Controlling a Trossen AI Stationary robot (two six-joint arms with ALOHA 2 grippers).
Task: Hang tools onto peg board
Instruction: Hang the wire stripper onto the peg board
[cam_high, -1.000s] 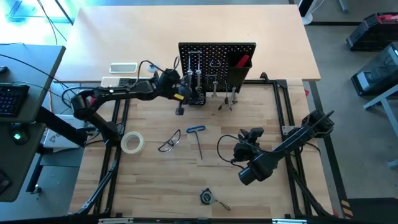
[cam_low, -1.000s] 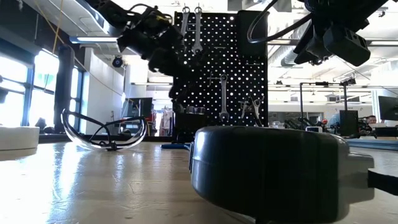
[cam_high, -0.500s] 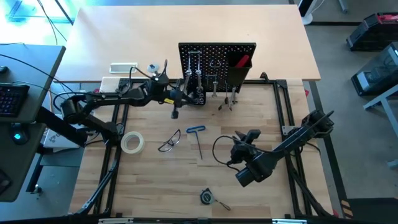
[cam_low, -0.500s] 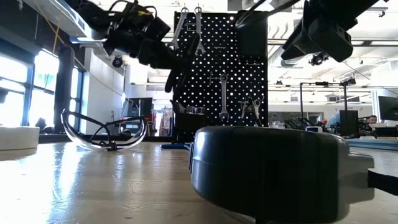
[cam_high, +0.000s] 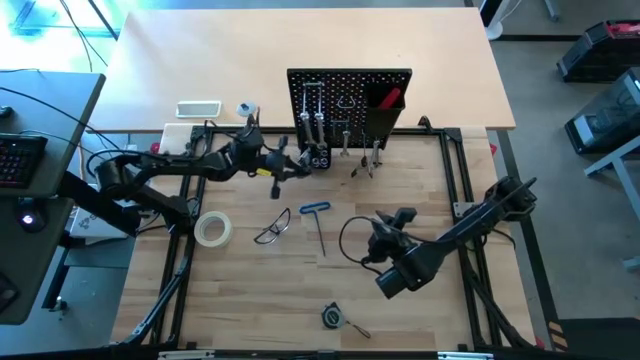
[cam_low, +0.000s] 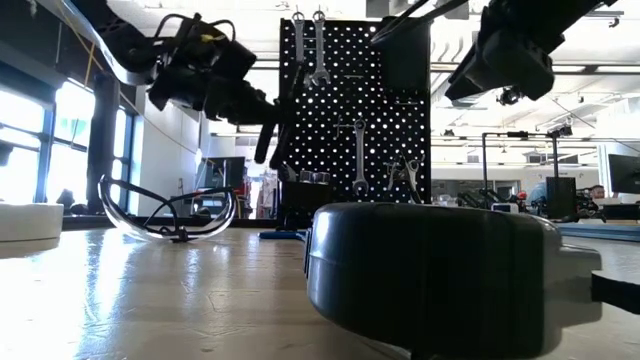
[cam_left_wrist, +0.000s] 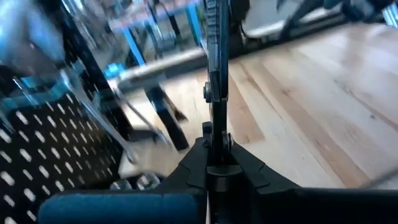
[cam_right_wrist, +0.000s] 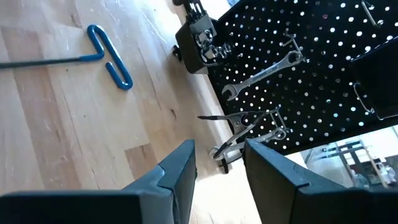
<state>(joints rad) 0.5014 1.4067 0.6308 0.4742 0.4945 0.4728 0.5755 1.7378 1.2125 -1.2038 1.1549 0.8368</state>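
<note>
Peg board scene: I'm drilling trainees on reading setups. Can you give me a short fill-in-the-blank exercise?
1. The hex key lying on the table has a ___ handle.
2. The left claw is ___, holding a tool.
3. The clear glasses lie between the hex key and the ___ roll.
4. The peg board is ___ in colour.

Missing words: blue; shut; tape; black

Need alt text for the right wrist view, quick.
The right gripper, fingers open and empty, hangs above the wooden table, facing the black peg board. A silver wrench and pliers hang on the board; a blue-handled hex key lies on the table.
</note>
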